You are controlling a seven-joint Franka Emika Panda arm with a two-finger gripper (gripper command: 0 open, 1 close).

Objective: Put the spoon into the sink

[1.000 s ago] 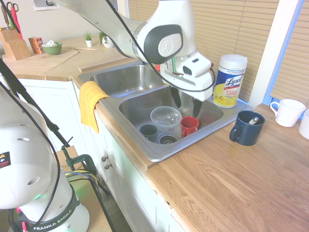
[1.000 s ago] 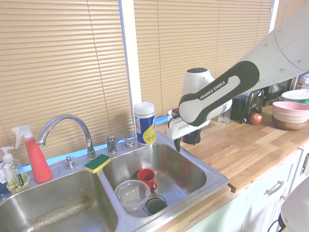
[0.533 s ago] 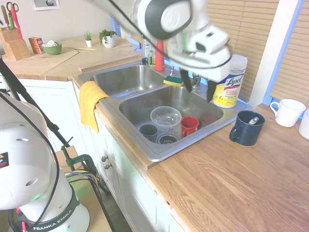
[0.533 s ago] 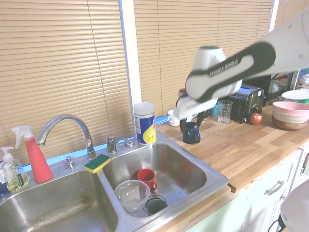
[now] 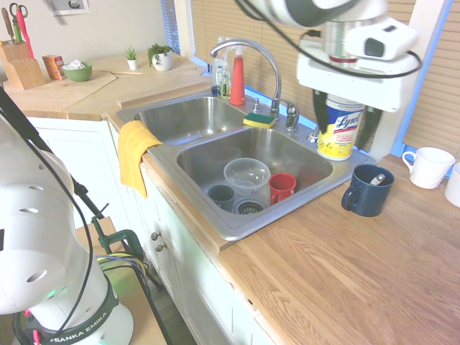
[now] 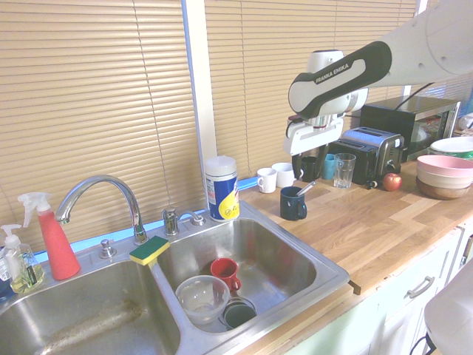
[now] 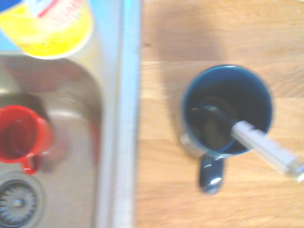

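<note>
Your hand is hanging open above the desk. The spoon is leaning inside the blue mug, beside the sink. If you're closing off-center, you may be knocking the mug over.

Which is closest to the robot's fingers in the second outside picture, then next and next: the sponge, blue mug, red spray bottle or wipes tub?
1. Blue mug, on the counter
2. Wipes tub, behind the right basin
3. Sponge, between the basins
4. Red spray bottle, far left
</note>
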